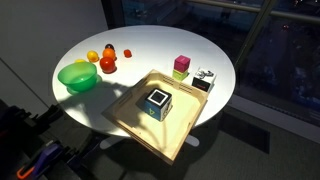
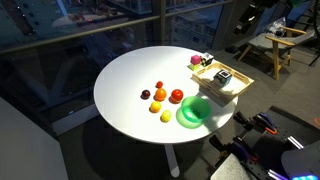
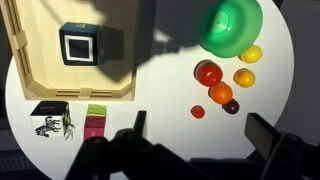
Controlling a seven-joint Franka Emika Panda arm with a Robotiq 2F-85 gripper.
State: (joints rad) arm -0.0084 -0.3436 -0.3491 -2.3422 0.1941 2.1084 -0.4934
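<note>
My gripper (image 3: 200, 135) is open and empty, high above the round white table (image 3: 160, 110); its two dark fingers frame the bottom of the wrist view. Nearest below it lie several small fruits: a red one (image 3: 208, 72), an orange (image 3: 221, 93), a dark plum (image 3: 232, 106), a tiny red one (image 3: 198, 112) and two yellow ones (image 3: 244, 77). A green bowl (image 3: 232, 24) sits beyond them. A wooden tray (image 3: 50, 85) holds a black-and-white framed cube (image 3: 79, 44). The gripper does not show clearly in either exterior view.
A green block (image 3: 96, 110), a pink block (image 3: 94, 126) and a black-and-white patterned cube (image 3: 50, 118) stand beside the tray. In both exterior views the tray (image 1: 140, 122) (image 2: 236, 88) overhangs the table edge, with the bowl (image 1: 77, 76) (image 2: 194, 112) near the rim. A wooden chair (image 2: 272, 45) stands farther back.
</note>
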